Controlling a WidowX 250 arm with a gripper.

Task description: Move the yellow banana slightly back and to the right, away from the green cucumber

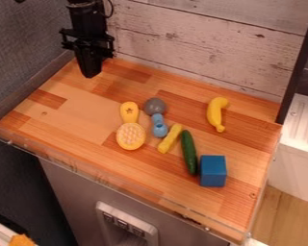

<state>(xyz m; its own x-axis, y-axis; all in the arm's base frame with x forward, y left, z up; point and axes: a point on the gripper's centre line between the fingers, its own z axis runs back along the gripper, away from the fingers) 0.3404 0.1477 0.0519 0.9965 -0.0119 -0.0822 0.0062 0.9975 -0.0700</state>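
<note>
Hand at surface's far left corner; opening cannot be determined, no object seen in it. Nearest item, well apart: yellow brush, lying flat. Then grey-and-blue toy, yellow stick, cucumber just beside blue cube, banana farther back.

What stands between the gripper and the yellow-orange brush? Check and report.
Nothing visible stands between the gripper and the yellow-orange brush. The gray ball is near the brush's handle, but on the side away from the gripper.
</note>
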